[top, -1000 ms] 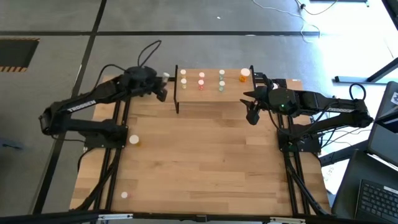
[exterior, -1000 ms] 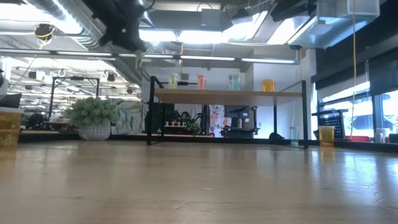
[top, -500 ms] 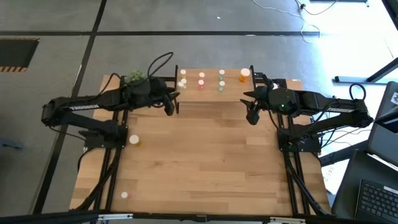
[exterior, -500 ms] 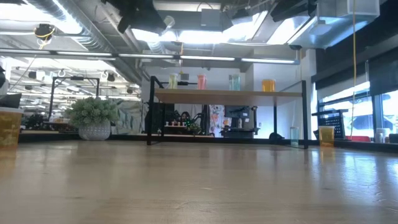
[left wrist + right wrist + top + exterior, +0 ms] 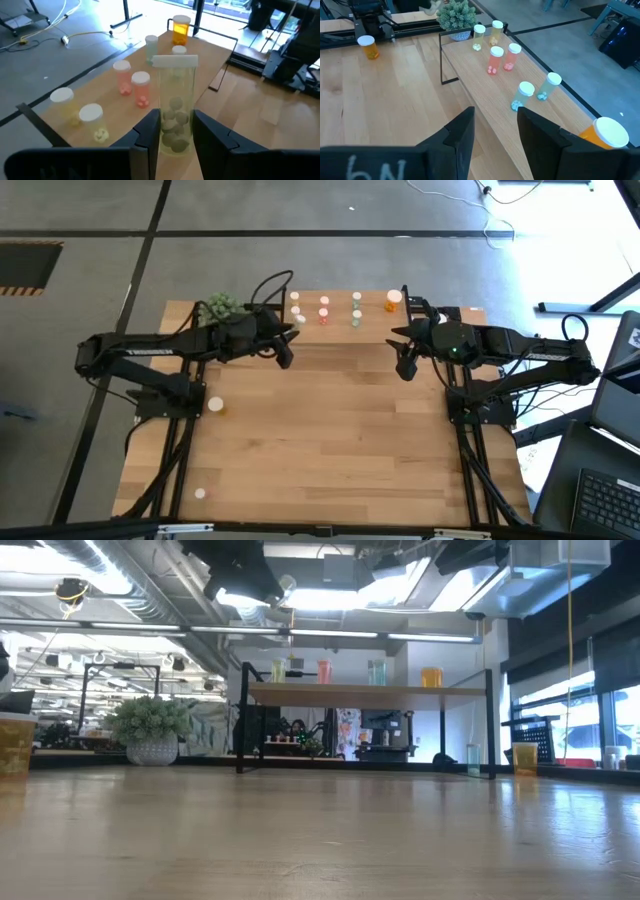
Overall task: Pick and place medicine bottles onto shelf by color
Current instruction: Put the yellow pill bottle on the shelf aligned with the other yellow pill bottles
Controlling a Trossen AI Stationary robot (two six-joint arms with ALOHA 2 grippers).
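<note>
The shelf (image 5: 340,311) stands at the table's far edge. On it are two yellowish medicine bottles (image 5: 77,109), two pink ones (image 5: 132,82), two green ones (image 5: 164,46) and an orange one (image 5: 180,27), all upright. My left gripper (image 5: 284,352) hangs by the shelf's near left corner, shut on a clear yellowish bottle (image 5: 175,85) with a white cap and pale pills inside. In the low view it shows high at the top (image 5: 250,575). My right gripper (image 5: 403,366) hangs open near the shelf's right end, with nothing between its fingers (image 5: 462,135). My left gripper pinches the bottle's lower body (image 5: 167,131) between its two fingers, one on each side. The fingers come from the table's left, nearly level and slanting a little down. The bottle is lifted clear, higher than the shelf top, with its white cap (image 5: 175,61) beyond the fingertips.
A green spiky plant in a pot (image 5: 222,306) sits left of the shelf. A loose orange bottle (image 5: 214,406) stands near the table's left edge, and another small bottle (image 5: 200,493) near the front left corner. The table's middle (image 5: 330,440) is bare wood.
My left gripper has carried the bottle toward the table's right edge and a little nearer, from left of the shelf to its near left corner, turning as it went. The plant it covered now shows. It has stayed shut on the bottle.
</note>
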